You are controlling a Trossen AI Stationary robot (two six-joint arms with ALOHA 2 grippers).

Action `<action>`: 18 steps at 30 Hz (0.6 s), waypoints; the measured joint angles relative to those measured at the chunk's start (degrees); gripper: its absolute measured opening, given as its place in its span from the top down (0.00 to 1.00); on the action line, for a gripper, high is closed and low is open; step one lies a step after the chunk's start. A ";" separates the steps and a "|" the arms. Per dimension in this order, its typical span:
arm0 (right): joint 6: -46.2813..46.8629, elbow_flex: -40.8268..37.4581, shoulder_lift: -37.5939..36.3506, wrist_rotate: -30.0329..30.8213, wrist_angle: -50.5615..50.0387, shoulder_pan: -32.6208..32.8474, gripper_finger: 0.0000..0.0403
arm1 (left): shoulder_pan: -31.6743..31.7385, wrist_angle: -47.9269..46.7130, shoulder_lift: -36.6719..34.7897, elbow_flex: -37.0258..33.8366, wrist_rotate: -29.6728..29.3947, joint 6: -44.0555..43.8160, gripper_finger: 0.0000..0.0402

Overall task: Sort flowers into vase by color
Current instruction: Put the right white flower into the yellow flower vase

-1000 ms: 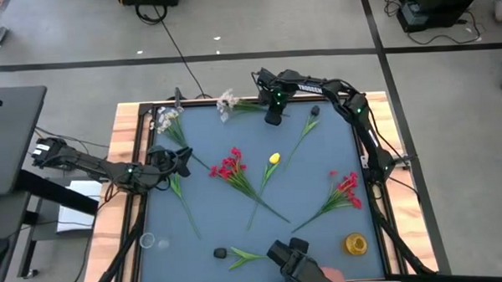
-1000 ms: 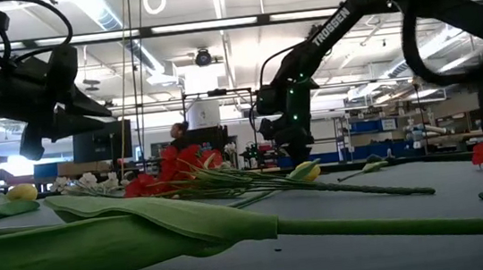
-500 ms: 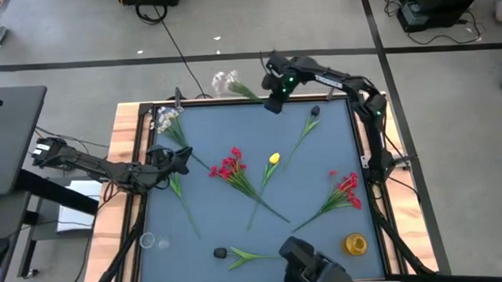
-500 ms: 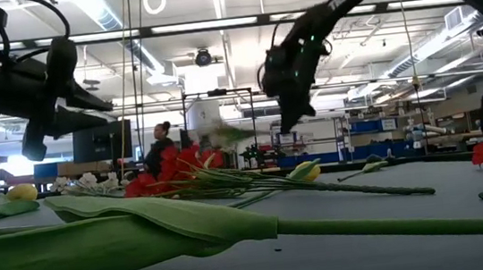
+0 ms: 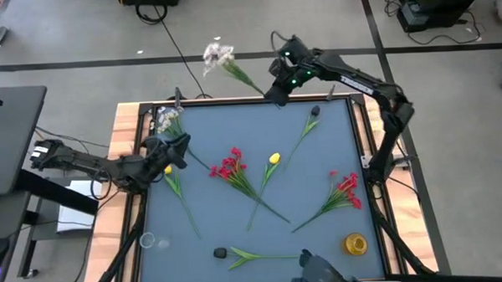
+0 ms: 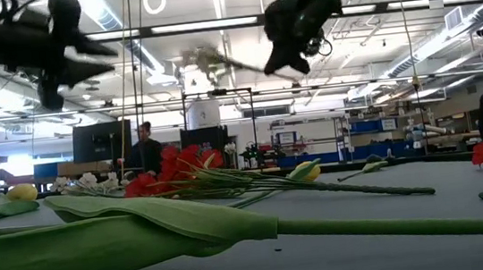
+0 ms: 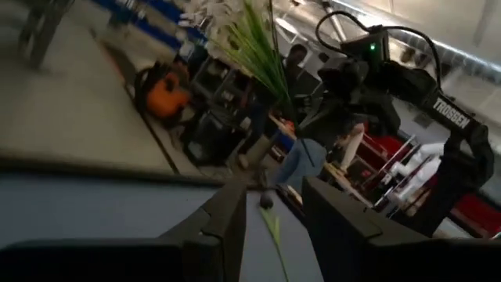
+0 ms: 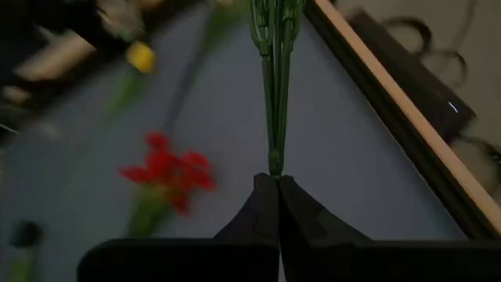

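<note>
My right gripper [image 5: 274,95] is up over the table's far edge, shut on a white flower [image 5: 218,55] whose blossom hangs out beyond that edge. My left gripper [image 5: 182,146] hovers open at the table's left side with nothing between its fingers. A yellow tulip [image 5: 167,170] lies on the table under its wrist. Flat on the table lie another white spray [image 5: 166,120], two red clusters [image 5: 228,167] [image 5: 346,188], a second yellow tulip [image 5: 273,159] and two dark buds [image 5: 314,112] [image 5: 221,253]. A yellow vase [image 5: 355,244] stands at the near right. My right gripper pinches the white flower's green stem partway along, between the two fingertips [image 8: 264,196]. The fingers slant down from above. The stem runs on past them toward the table's left. The whole flower is lifted clear of the table, its blossom [image 6: 202,63] about level with the gripper.
A clear glass [image 5: 146,241] stands at the near left corner. A raised wooden rim [image 5: 130,162] frames the blue mat. People stand in the room beyond the far edge [image 6: 144,145].
My right gripper has risen from the far edge of the table and tipped from pointing down to slanting. It has taken the white flower up with it, from lying on the mat to hanging clear beyond the far edge. My left gripper has risen, baring the tulip's yellow head.
</note>
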 joint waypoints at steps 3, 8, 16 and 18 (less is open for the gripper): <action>4.26 -5.40 -5.15 -2.62 6.36 0.09 1.00 | 2.90 -0.05 3.46 5.02 4.22 6.05 0.61; 12.07 -16.66 -13.16 -6.34 18.79 1.69 1.00 | 8.81 -0.86 12.68 14.57 12.27 9.08 0.48; 17.49 -28.60 -21.50 -4.25 35.48 7.99 1.00 | 18.72 -1.22 28.08 29.85 27.71 13.39 0.38; 16.98 -29.25 -22.78 -2.27 37.40 9.93 1.00 | 20.90 -1.58 31.28 32.69 33.61 13.41 0.38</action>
